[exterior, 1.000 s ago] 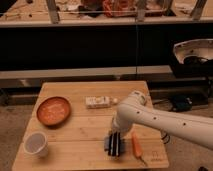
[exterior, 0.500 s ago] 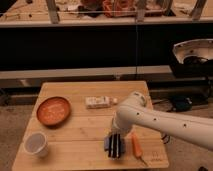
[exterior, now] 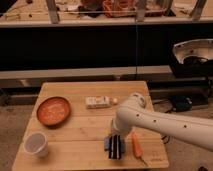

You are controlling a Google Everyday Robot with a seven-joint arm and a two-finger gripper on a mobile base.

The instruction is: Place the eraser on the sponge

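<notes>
While the arm crooks downward, elbow high, gripper at sponge — grasp unclear.

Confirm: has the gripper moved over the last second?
No. The gripper stays over the sponge, left of the orange stick, with no shift against either.

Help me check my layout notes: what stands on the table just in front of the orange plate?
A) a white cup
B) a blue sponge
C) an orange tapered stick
A: the white cup stands just in front of the orange plate; the gripper is farther along the table, down at the blue sponge, beside the orange stick.
</notes>
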